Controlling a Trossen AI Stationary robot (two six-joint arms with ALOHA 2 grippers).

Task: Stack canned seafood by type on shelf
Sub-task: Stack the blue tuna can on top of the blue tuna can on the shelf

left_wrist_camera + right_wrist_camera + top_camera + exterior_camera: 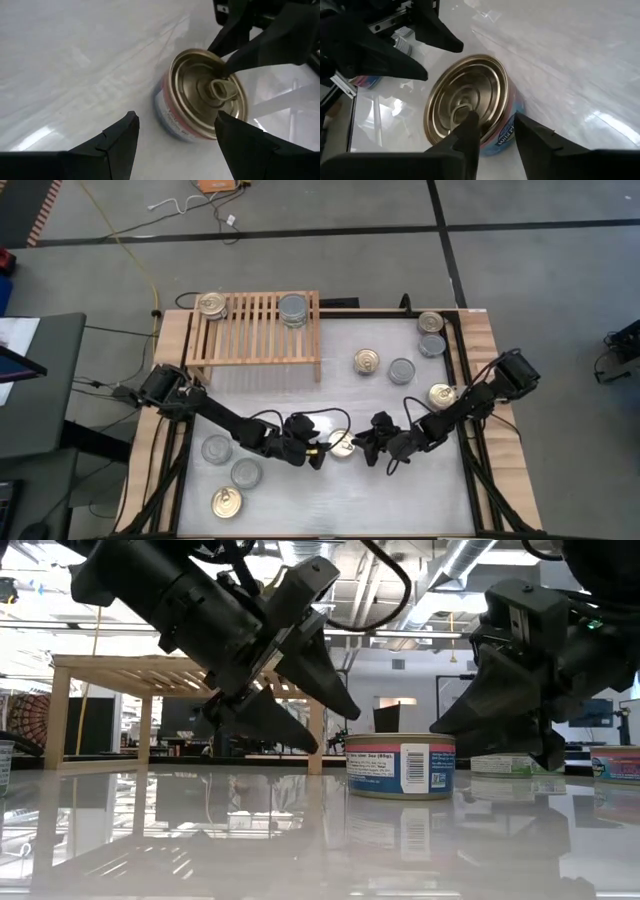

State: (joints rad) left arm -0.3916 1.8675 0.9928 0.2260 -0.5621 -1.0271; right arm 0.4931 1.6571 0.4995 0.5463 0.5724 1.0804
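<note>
High view: a gold-topped can (342,444) stands on the white table (330,500) between the two end effectors, the left end effector (318,453) released, the right end effector (371,448) parted just beside its rim.

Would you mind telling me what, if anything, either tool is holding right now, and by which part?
Nothing is held yet. The right tool straddles the rim of the gold-topped can, jaws not clamped; the left tool waits open beside it.
</note>
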